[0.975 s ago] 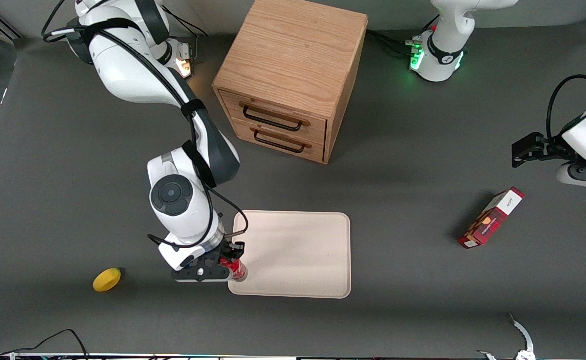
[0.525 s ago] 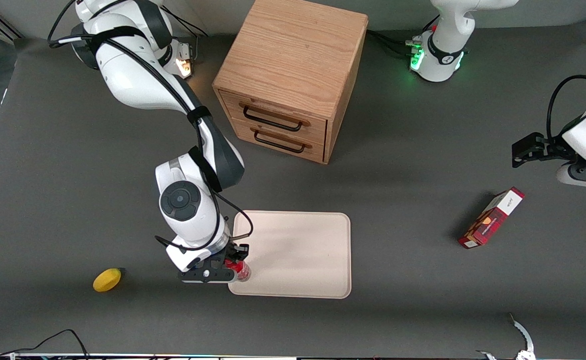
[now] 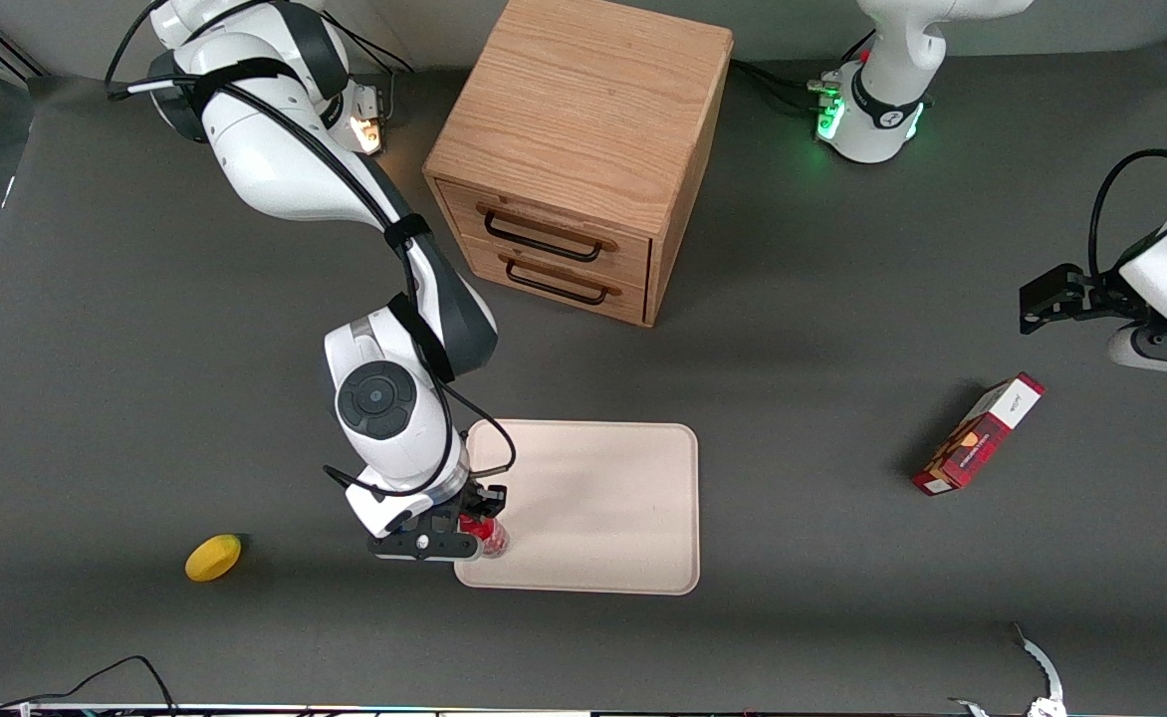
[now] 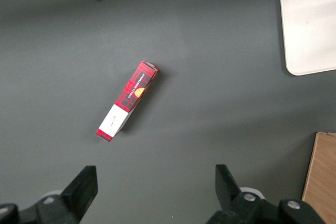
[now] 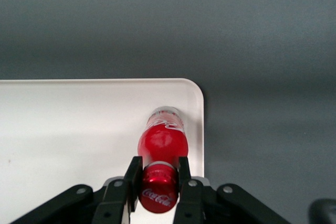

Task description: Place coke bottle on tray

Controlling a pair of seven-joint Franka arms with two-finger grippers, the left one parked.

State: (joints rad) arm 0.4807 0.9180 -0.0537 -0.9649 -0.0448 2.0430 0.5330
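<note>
Coke bottle in pincer over tray corner, lemon nearby.

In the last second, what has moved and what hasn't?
The gripper, shut on the coke bottle, lowered it a little over the tray's corner. Its grip did not change. The tray, lemon, red-and-white box and cabinet stayed put.

"Coca-Cola" on coke bottle cap
</note>
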